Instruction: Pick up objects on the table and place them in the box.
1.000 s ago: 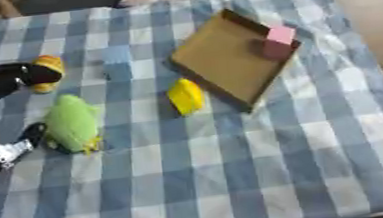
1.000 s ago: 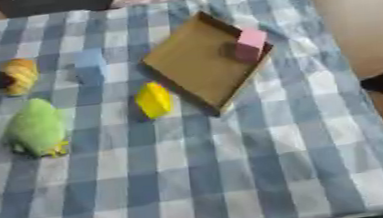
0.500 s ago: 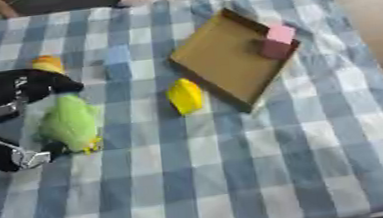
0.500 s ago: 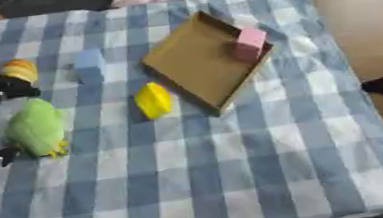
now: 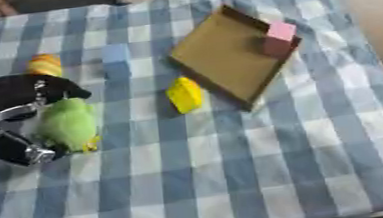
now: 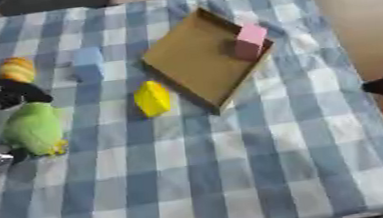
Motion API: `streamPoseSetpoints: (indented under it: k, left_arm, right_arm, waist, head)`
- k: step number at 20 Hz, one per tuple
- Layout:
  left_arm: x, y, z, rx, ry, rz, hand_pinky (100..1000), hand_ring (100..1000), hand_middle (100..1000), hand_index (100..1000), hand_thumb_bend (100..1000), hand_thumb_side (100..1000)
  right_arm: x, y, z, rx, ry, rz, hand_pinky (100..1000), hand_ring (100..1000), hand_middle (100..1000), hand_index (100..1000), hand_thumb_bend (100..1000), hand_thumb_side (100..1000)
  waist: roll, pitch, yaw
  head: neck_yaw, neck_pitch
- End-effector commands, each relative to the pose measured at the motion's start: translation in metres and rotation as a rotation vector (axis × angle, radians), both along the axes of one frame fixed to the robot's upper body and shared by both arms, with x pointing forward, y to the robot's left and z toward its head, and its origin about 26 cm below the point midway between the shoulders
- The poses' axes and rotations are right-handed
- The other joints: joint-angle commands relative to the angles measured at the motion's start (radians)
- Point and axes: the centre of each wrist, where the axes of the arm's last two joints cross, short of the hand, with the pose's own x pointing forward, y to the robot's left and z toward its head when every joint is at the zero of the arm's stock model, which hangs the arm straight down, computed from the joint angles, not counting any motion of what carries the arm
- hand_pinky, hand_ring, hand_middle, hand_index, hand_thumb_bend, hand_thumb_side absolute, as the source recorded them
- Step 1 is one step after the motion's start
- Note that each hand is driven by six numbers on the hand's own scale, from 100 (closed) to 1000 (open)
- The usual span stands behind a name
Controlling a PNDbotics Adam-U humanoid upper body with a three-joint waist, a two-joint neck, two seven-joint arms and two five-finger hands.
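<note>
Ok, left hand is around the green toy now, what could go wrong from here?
The left hand brackets the green toy from the side, so the toy may slip out when lifted. The orange thing lies right behind the hand and could get knocked. The yellow piece sits on the way to the box.

The left hand (image 5: pixel 16 118) is open around the green toy (image 5: pixel 67 124).

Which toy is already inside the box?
The pink block. It sits in the brown box, against its far right wall. The green toy, yellow toy, blue block and orange toy lie outside on the cloth.
</note>
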Motion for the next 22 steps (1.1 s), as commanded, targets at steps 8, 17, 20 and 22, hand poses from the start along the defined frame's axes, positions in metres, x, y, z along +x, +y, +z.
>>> streamPoseSetpoints:
  k: [8, 17, 20, 22]
  left_arm:
    - [0.013, 0.018, -0.006, 0.127, -0.038, 0.08, 981, 961, 880, 998, 463, 274]
    - [0.019, 0.022, -0.014, 0.151, -0.075, 0.106, 943, 918, 819, 929, 237, 269]
    - [0.017, 0.02, -0.014, 0.113, -0.077, 0.095, 917, 876, 776, 889, 100, 257]
    - [0.016, 0.016, -0.009, 0.075, -0.094, 0.089, 900, 856, 759, 874, 100, 279]
  right_arm:
    - [-0.001, 0.001, 0.008, -0.02, -0.02, 0.004, 901, 803, 734, 897, 100, 529]
    - [0.0, 0.002, 0.008, -0.018, -0.015, 0.007, 903, 803, 734, 898, 100, 528]
    - [0.0, 0.002, 0.007, -0.018, -0.013, 0.004, 903, 803, 734, 898, 100, 528]
    - [-0.001, 0.002, 0.007, -0.019, -0.011, 0.003, 903, 803, 734, 899, 100, 528]
  waist:
    - [0.002, -0.009, -0.002]
    - [0.001, -0.004, -0.007]
    - [0.001, -0.004, -0.008]
    - [0.001, -0.004, -0.006]
  head:
    - [0.008, -0.019]
    - [0.011, -0.021]
    - [0.011, -0.02]
    - [0.011, -0.019]
